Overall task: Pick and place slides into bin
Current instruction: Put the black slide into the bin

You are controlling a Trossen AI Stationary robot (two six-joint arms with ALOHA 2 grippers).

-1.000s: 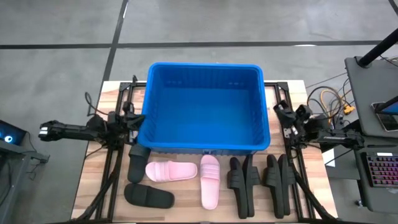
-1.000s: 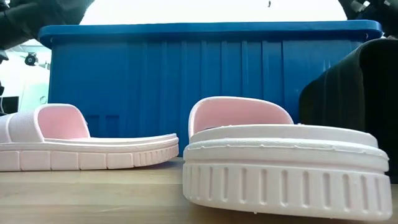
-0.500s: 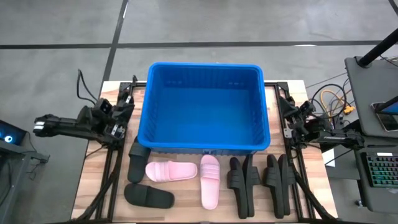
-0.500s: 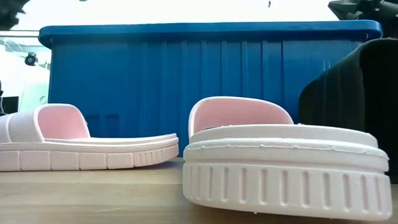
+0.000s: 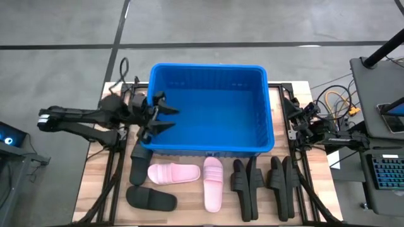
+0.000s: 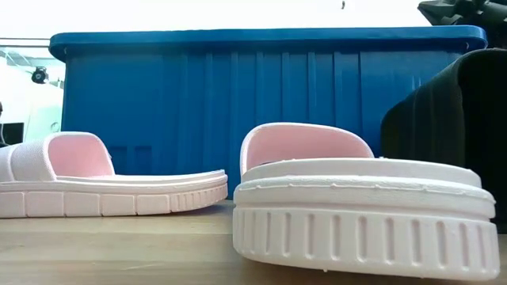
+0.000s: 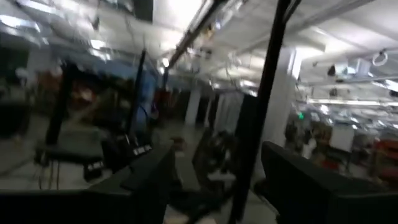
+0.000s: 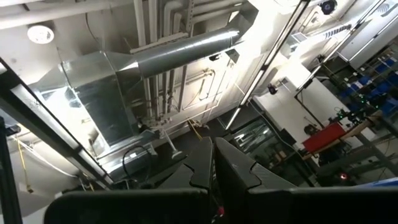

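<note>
The blue bin (image 5: 208, 110) stands at the table's middle; its near wall (image 6: 261, 111) fills the low view. My left gripper (image 5: 168, 118) hangs open above the bin's left rim, its fingers pointing toward the right with nothing between them (image 7: 217, 186). In front of the bin, two pale pink slides (image 5: 173, 173) (image 5: 213, 183) rest on their soles. Black slides lie at the near left (image 5: 151, 199), against the bin's near left corner (image 5: 140, 153) and at the near right (image 5: 243, 183) (image 5: 281, 183). My right gripper (image 5: 289, 117) waits shut beside the bin's right wall.
Black frame rails (image 5: 113, 170) run along both sides of the wooden table (image 5: 101, 189). A desk with a keyboard (image 5: 385, 173) and cables (image 5: 331, 101) stands off the right edge. Bare wood lies left of the bin.
My left gripper has left its place beside the bin's left wall, swung first toward the far left, then risen and moved right over the bin's left rim. Its fingers have opened. The slides and the bin have stayed put.
</note>
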